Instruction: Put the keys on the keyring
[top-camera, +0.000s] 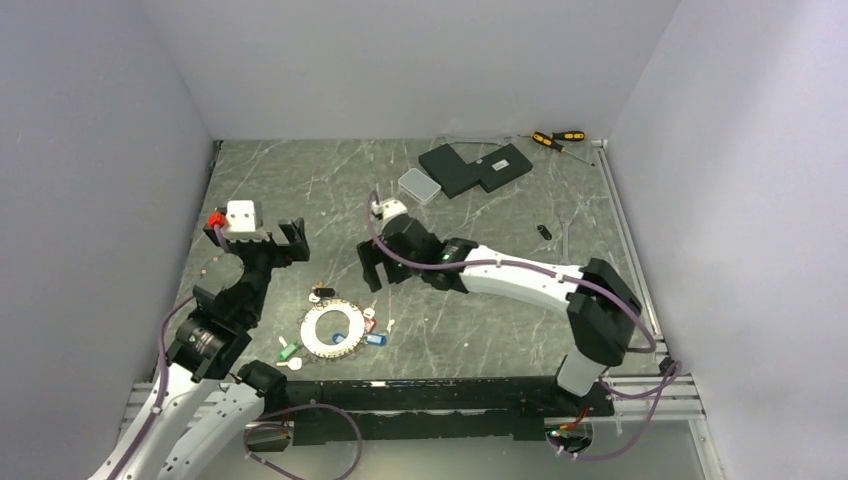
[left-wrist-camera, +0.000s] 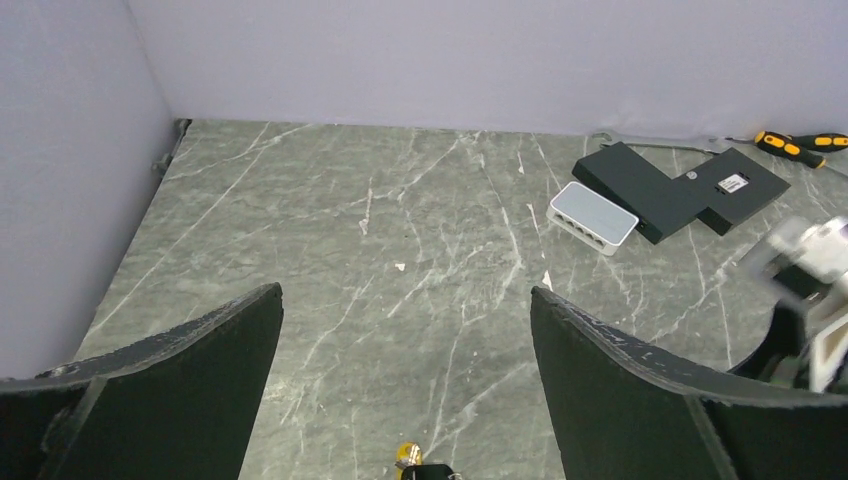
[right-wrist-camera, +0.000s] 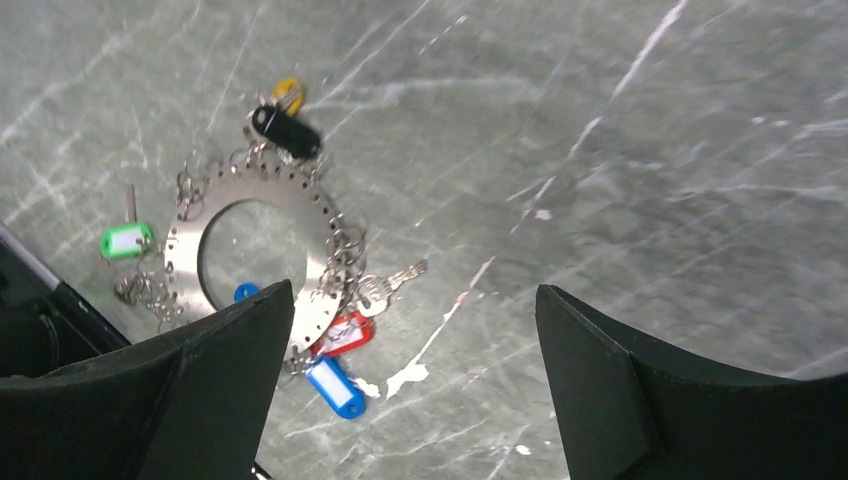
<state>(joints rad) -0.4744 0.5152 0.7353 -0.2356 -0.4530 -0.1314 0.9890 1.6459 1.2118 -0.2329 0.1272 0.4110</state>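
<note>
The keyring (top-camera: 318, 338), a flat silver ring with small rim holes, lies on the marble table near the front. It also shows in the right wrist view (right-wrist-camera: 187, 240). Keys lie round it on small chains: a green tag (right-wrist-camera: 127, 241), a black tag (right-wrist-camera: 285, 131), a yellow tag (right-wrist-camera: 288, 92), a red tag (right-wrist-camera: 345, 333), a blue tag (right-wrist-camera: 333, 385) and a bare silver key (right-wrist-camera: 390, 282). My right gripper (right-wrist-camera: 412, 290) is open and empty above the table, just right of the ring. My left gripper (left-wrist-camera: 405, 292) is open and empty, raised behind the ring; the yellow tag (left-wrist-camera: 405, 458) shows below it.
A black flat box (top-camera: 475, 166), a small white switch (top-camera: 418, 184) and orange-black screwdrivers (top-camera: 558, 139) lie at the back. A small dark item (top-camera: 543, 231) lies at the right. White flecks (right-wrist-camera: 410, 375) mark the table. Grey walls close in three sides.
</note>
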